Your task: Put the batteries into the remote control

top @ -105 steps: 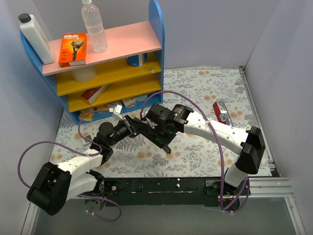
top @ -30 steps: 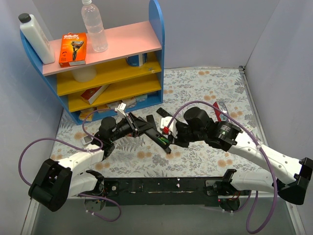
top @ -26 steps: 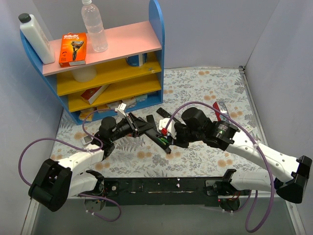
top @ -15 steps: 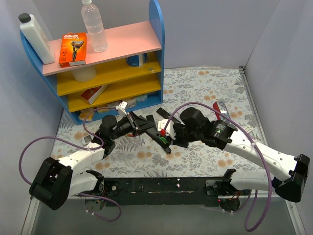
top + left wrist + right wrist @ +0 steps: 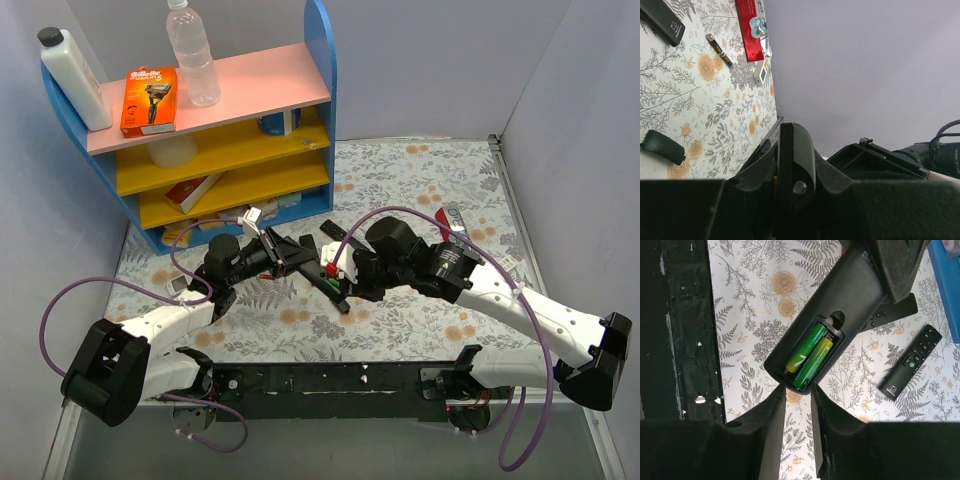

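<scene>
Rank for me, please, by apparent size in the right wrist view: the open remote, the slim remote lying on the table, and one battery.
1. open remote, largest, but nearer the camera.
2. slim remote.
3. battery; the second one looks the same size.

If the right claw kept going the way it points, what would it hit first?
Probably the remote: the right gripper aims its open fingers at the near end, where two green batteries lie uncovered. Depth is unclear.
</scene>
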Controlling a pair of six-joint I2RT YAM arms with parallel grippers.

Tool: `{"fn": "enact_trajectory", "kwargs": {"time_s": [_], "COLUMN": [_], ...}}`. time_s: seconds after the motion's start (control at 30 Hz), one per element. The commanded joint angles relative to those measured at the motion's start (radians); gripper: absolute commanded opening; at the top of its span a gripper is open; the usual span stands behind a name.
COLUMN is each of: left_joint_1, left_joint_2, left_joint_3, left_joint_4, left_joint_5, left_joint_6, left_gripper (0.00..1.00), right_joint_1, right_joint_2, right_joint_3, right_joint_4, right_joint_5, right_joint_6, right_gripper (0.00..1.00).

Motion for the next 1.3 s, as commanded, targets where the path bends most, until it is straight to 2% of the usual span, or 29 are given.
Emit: {"fn": "enact_trajectory", "kwargs": {"time_s": [0.0, 0.17, 0.53, 1.27], "left_joint_1": [0.004, 0.002, 0.002, 0.002], "left_joint_2": [-0.009, -0.014, -0.028, -0.034], "left_joint_3": [0.045, 0.045, 0.048, 0.06], "left_joint_4": [0.031, 0.029, 0.025, 0.031], "left_joint_5": [0.02, 0.025, 0.037, 0.066], "left_joint_6": [-0.008, -0.002, 0.002, 0.005], "left_gripper": [0.0, 0.0, 0.0, 0.0], "right_joint_1": [-0.01, -0.01, -0.009, -0.01], "right_joint_2": [-0.013, -0.028, -0.022, 0.021], "right_joint_3": [0.067, 0.086, 0.104, 0.101], "right_joint_4": [-0.04, -0.052, -0.06, -0.052], "right_joint_5": [0.014, 0.001, -0.049, -0.071], "right_joint_6": [-0.005, 0.002, 0.006, -0.008], "right_gripper": [0.34, 0.35, 0.22, 0.16]}}
